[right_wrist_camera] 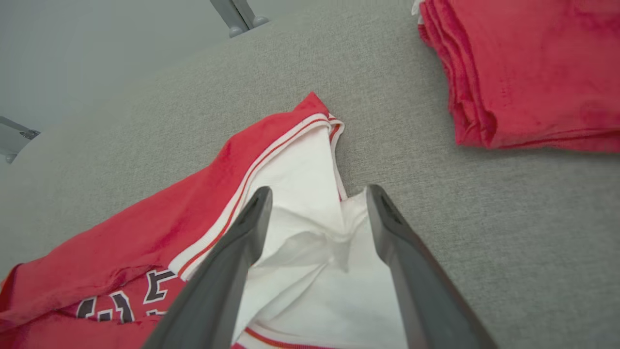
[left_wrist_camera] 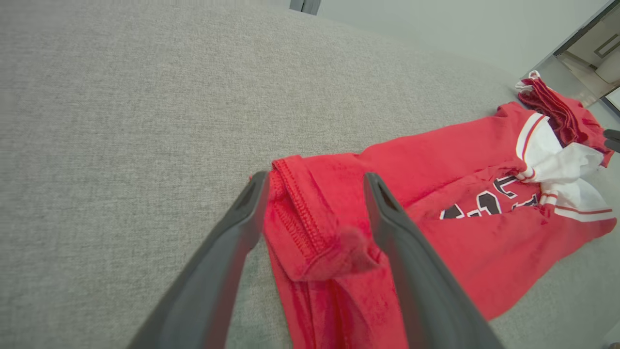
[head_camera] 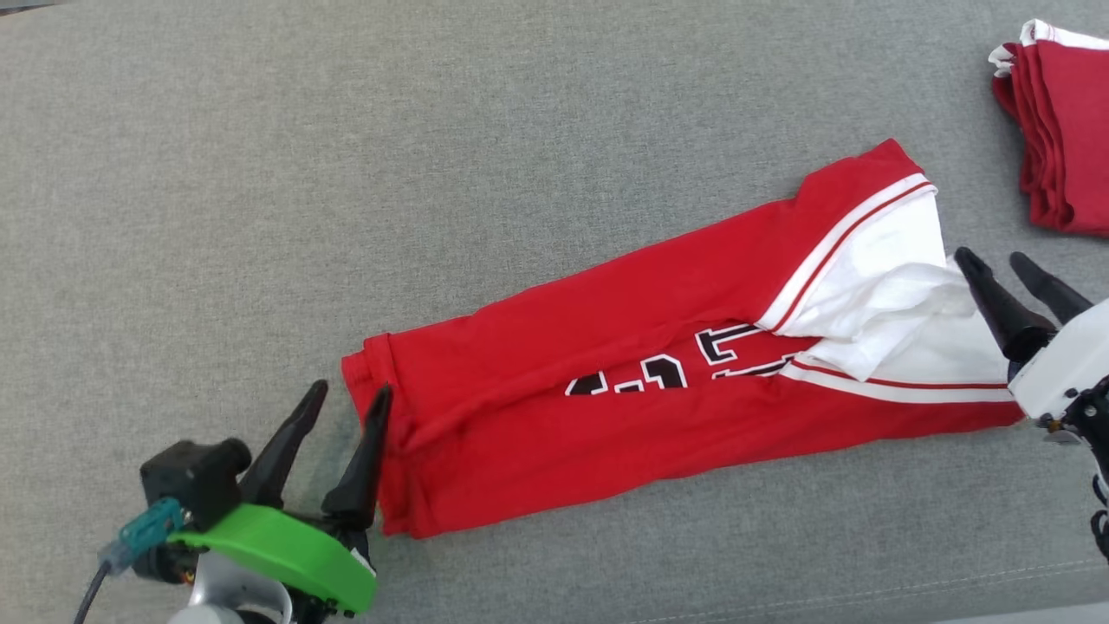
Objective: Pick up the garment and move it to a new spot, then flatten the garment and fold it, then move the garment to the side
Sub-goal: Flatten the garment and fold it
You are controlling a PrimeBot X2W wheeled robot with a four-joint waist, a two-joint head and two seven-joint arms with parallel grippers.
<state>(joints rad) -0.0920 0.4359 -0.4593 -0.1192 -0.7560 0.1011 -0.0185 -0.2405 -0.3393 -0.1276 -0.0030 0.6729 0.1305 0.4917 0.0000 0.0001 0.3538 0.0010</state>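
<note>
One garment point(head_camera: 606, 347) on the grey bench point(head_camera: 346, 130): red, folded into a long strip, black white-edged numerals half lost in the crease, white lining bunched at the striped end, lying aslant from near the front edge toward the right edge. One stack of folded red clothes point(head_camera: 1070, 130) at the far right corner. Two grippers, both spread and pinching nothing: left gripper point(head_camera: 348, 399) at the hemmed end, right gripper point(head_camera: 996, 264) at the white end.

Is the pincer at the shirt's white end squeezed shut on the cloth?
No, the right pincer stands open, fingers apart, with the garment loose between them.
</note>
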